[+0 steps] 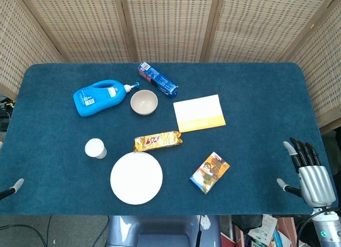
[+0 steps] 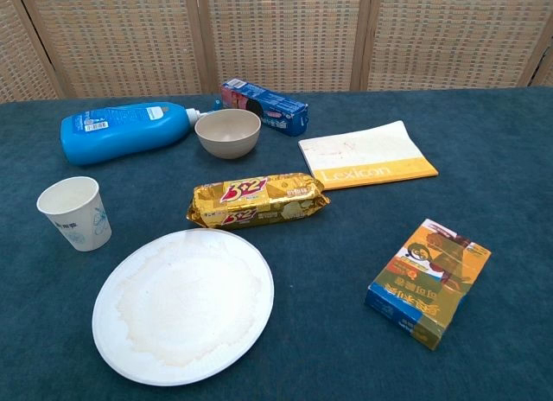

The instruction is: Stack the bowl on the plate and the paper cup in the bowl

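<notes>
An empty white plate [image 1: 136, 178] [image 2: 183, 303] lies near the table's front edge. To its left a white paper cup [image 1: 95, 148] [image 2: 75, 213] stands upright. The beige bowl [image 1: 144, 102] [image 2: 227, 131] sits upright farther back, beside the blue bottle. My right hand [image 1: 309, 170] hovers off the table's right front corner with its fingers straight and spread, holding nothing, far from all three. Of my left hand only one fingertip [image 1: 16, 184] shows, at the front left edge in the head view. Neither hand appears in the chest view.
A gold biscuit pack [image 1: 157, 141] lies between bowl and plate. A blue detergent bottle [image 1: 98, 98] lies on its side left of the bowl, a blue toothpaste box [image 1: 157, 79] behind it. A yellow-white book [image 1: 199, 113] and a colourful small box [image 1: 209, 172] lie to the right.
</notes>
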